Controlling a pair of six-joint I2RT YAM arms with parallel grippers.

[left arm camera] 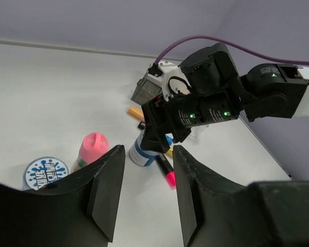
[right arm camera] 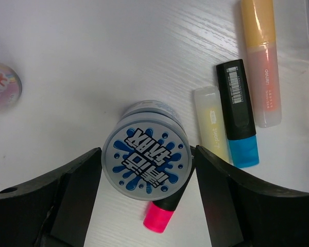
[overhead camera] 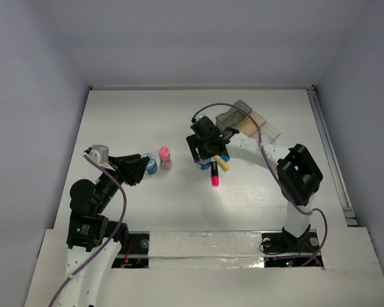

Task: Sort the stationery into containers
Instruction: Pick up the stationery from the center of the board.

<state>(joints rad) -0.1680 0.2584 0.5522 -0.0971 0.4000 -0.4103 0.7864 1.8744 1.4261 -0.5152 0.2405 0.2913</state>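
My right gripper hangs open straight over a round blue-and-white pot, one finger on each side of it, close to its wall. A pink-black marker lies right beside that pot, with yellow, black-blue and orange markers beside it. My left gripper is open and empty, high over the table. Right of it stand the second pot and the pink-topped tan stick. The three joined trays sit at the back right.
In the top view the second pot and the stick stand just right of my left gripper. The right arm reaches across from the right. The table's far edge meets the wall behind the trays.
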